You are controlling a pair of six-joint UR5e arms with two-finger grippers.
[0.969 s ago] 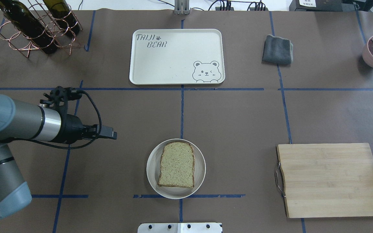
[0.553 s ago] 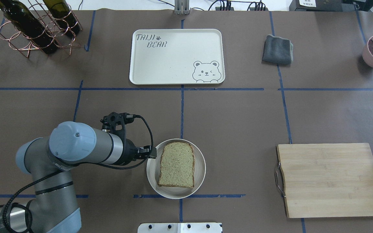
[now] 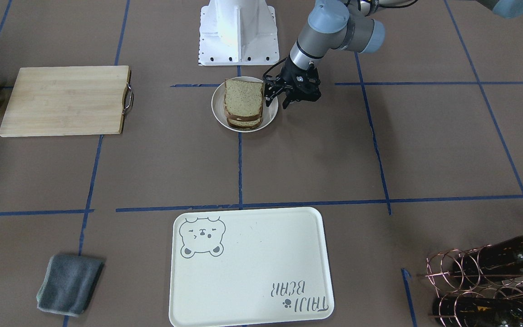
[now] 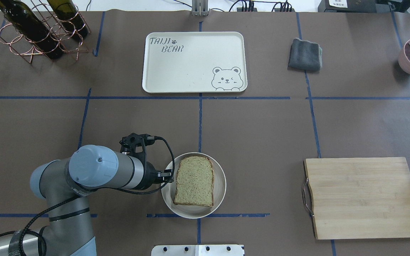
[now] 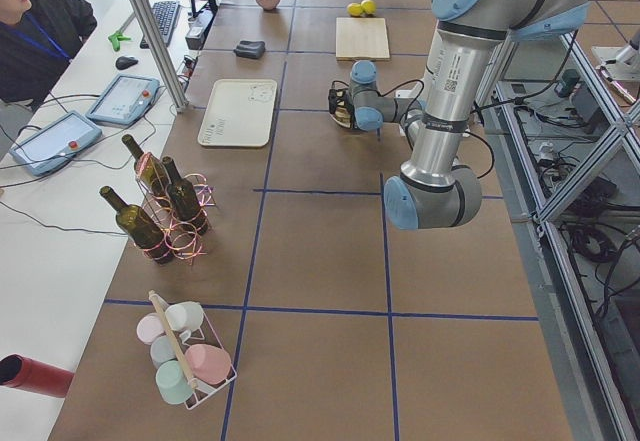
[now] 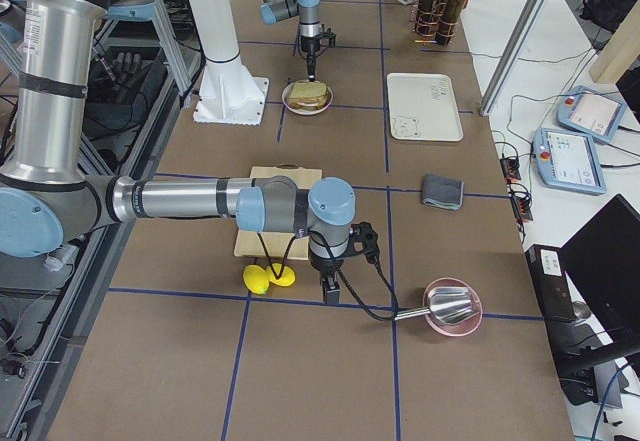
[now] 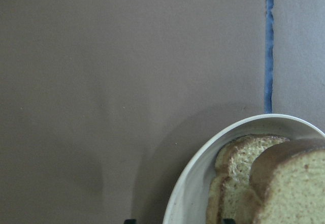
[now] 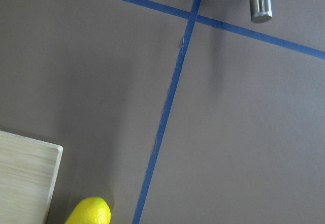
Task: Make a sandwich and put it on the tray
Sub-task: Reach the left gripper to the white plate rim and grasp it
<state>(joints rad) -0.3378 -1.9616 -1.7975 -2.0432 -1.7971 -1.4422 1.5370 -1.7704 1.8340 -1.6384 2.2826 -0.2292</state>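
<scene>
Near robot-side edge of table (image 4: 262, 135) | sandwich (image 4: 193, 181) assembled on plate (image 4: 220, 185) | left gripper (image 4: 169, 176) jaws apart astride plate rim (no grip yet) | right gripper (image 6: 330, 289) jaws: cannot tell | move to tray (image 4: 190, 64) at far edge pending

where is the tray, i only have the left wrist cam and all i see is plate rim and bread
observer: the tray lies on the far side of the table from the robot, straight beyond the plate.
operator: is the sandwich stacked
observer: yes, the front view shows the sandwich as two slices with something pale between them.
operator: where's the other arm
observer: the right gripper hangs by the lemons, well away from the plate.
</scene>
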